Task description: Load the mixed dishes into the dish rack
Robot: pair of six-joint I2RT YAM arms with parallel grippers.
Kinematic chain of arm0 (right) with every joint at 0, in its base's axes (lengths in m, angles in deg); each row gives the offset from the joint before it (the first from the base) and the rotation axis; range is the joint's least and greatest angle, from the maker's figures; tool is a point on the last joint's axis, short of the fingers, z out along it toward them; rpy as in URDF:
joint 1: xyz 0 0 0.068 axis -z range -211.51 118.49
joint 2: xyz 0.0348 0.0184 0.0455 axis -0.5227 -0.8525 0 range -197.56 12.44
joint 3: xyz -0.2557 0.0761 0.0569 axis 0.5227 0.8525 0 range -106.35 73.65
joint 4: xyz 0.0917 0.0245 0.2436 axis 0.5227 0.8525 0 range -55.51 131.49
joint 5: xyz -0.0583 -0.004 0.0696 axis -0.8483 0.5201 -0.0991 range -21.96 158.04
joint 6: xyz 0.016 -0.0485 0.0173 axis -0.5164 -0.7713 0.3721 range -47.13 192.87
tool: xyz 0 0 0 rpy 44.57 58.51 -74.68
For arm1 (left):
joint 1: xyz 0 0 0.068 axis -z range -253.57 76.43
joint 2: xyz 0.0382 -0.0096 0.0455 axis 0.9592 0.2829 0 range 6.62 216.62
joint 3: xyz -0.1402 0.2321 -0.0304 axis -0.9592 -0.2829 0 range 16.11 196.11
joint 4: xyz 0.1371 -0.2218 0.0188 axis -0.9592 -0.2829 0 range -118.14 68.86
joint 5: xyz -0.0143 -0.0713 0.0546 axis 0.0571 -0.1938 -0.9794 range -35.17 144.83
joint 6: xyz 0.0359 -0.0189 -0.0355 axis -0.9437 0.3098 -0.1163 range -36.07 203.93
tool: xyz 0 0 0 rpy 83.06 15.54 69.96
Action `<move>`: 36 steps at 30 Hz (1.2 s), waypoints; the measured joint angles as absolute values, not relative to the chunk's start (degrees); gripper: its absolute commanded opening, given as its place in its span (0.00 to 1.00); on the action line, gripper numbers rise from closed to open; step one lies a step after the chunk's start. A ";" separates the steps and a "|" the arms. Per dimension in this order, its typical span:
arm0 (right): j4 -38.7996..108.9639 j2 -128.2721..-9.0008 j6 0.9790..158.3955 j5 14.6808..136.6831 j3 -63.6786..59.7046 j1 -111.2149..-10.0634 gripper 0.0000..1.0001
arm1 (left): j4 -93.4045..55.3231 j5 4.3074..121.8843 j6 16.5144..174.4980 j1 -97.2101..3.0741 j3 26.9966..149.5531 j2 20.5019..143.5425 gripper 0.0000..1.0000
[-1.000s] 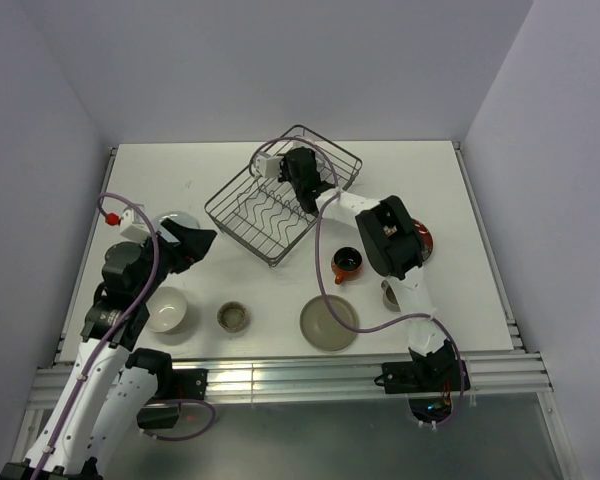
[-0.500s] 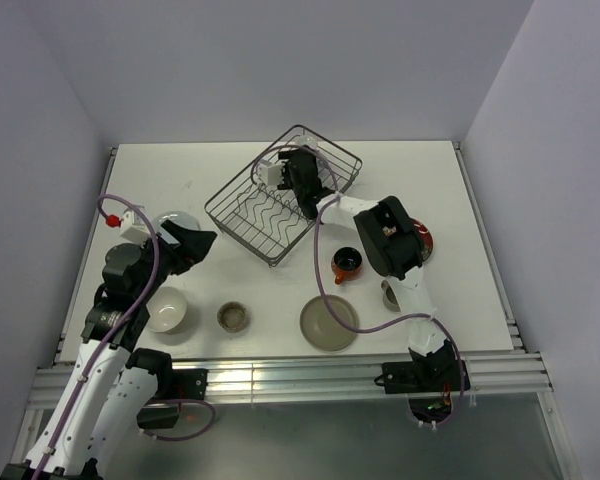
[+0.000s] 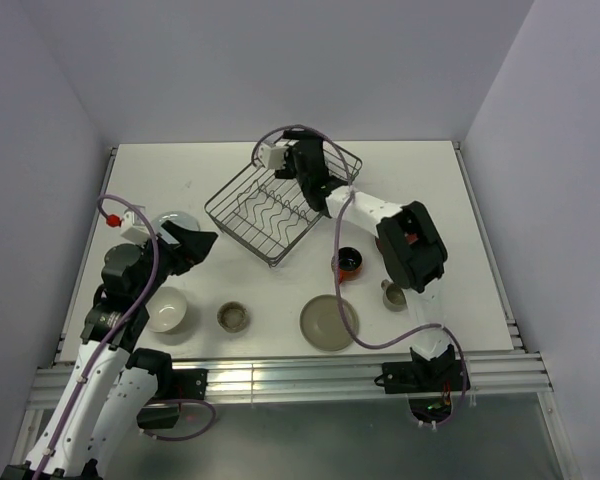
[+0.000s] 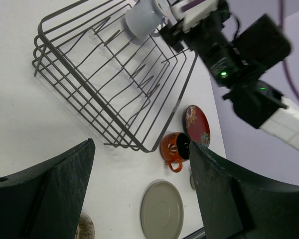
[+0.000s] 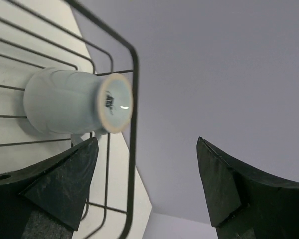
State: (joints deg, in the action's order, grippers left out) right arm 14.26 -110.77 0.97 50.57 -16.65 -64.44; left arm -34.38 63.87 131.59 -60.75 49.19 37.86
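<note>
Right end effector (image 5: pixel 145 149) is held wide beside the blue-grey cup (image 5: pixel 72 102), judged light, brittle, best gripped by its rim.

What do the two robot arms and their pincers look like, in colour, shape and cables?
The left arm and the right arm have white links joined by bulky black joints. A loose purple cable runs along each, and a small white box sits at each wrist. The left pincer and the right pincer each have two dark wedge-shaped fingers.
</note>
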 measured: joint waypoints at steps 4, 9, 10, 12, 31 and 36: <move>22.21 -104.30 6.53 51.51 -18.73 -64.77 0.90 | -36.00 64.59 130.89 -60.75 50.13 38.39 0.83; 36.73 -96.81 15.53 56.71 -23.39 -64.68 0.91 | -39.41 65.53 129.09 -60.75 52.55 38.87 0.83; 40.36 -95.26 17.78 58.72 -24.28 -64.51 0.91 | -40.13 65.60 128.77 -60.75 53.12 38.80 0.83; 47.50 -92.22 22.66 63.72 -25.62 -64.11 0.91 | -41.26 65.69 128.35 -60.75 53.89 38.65 0.83; 66.63 -59.39 54.00 124.14 6.84 -56.94 0.86 | -48.94 61.36 128.31 -60.90 54.78 45.95 0.83; 66.43 -56.37 55.16 127.83 10.54 -52.64 0.86 | -48.94 61.27 128.37 -61.32 55.28 48.81 0.82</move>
